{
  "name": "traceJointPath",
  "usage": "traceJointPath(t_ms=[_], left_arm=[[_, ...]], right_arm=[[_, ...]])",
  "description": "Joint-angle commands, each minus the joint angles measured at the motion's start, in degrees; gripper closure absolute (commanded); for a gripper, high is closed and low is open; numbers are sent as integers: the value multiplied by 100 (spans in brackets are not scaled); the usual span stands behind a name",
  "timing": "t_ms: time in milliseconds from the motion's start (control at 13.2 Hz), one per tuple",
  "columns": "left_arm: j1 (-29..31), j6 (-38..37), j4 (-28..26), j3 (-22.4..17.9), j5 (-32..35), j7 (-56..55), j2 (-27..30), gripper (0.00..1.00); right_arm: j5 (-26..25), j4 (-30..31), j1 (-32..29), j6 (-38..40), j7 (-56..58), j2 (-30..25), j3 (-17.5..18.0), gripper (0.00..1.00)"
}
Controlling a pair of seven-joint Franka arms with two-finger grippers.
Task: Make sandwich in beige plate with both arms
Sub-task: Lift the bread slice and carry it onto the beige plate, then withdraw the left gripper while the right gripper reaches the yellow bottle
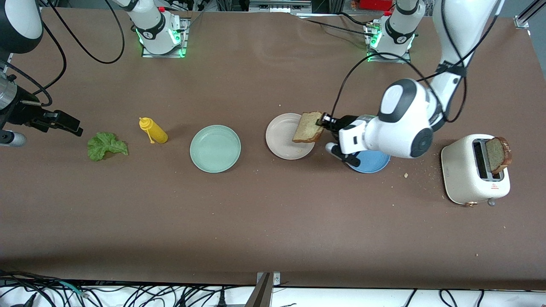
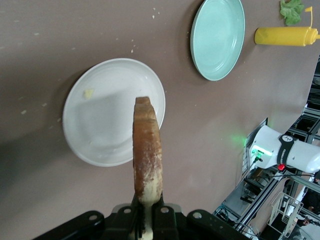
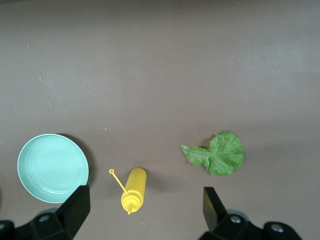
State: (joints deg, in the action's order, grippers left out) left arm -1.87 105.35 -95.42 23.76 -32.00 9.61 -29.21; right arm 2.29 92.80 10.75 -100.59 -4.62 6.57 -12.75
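Right gripper (image 1: pixel 70 125): hangs over the table at the right arm's end, beside the lettuce; fingers spread wide, empty. This arm waits.

Lettuce (image 1: pixel 106 146): one ruffled green leaf, flat on the brown tabletop, soft and crinkled at its edges.

Mustard bottle (image 1: pixel 153 130): glossy yellow plastic, lying on its side between lettuce and mint plate, cap strap trailing.

Mint plate (image 1: pixel 215 148): round, smooth, shallow, bare.

Beige plate (image 1: pixel 278 136): round, pale, low rim, a crumb or two on it (no food laid yet). This is where the sandwich goes.

Bread slice (image 1: pixel 309 127): square, tan crumb, rough brown crust; held on edge and tilted over the beige plate, toward the left arm's rim of it.

Left gripper (image 1: pixel 323 121): fingers (image 2: pixel 165 212) pinched narrow on the slice's crust.

Step in hand, as judged: laying the first slice. Done well, the slice would be carried toward the plate's middle, tipped flat and lowered close before release, so that it neither lands on edge nor overhangs the rim.

Blue plate (image 1: pixel 375 164): mostly hidden beneath the left arm.

Toaster (image 1: pixel 463 175): cream, rounded, matte; second slice (image 1: pixel 498 154) stands up out of one slot. Crumbs lie on the table beside it.
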Motion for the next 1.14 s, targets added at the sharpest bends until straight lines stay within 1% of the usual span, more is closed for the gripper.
traceJointPath(t_ms=[0,378,454,530,605,681,832,1059], left_arm=[[-287,414,190,-30,-219,495,-505,100],[-533,1012,120,-29,-228,1235,-1077,100],[-543,1022,120,-29,-228,1340,-1174,100],[-552,1022,120,-29,-219,1350,-1175,94],[-525,1022,120,-38,-202,1359,-1175,25],[-517,1022,120,-38,-123,1368,-1175,0],[-473,1014,41,-73,-62,1368,-1175,0],[-367,970,41,-82,648,1386,-1087,0]], right_arm=[[-9,46,-21,22,-83,63,1,0],[-9,63,23,22,-83,169,9,0],[-9,63,23,22,-83,169,9,0],[-9,72,23,22,-83,178,9,0],[-9,81,23,30,-83,178,9,0],[-18,98,23,22,-83,204,9,0],[-18,107,23,22,-83,301,9,0],[-9,300,6,-66,23,336,18,0]])
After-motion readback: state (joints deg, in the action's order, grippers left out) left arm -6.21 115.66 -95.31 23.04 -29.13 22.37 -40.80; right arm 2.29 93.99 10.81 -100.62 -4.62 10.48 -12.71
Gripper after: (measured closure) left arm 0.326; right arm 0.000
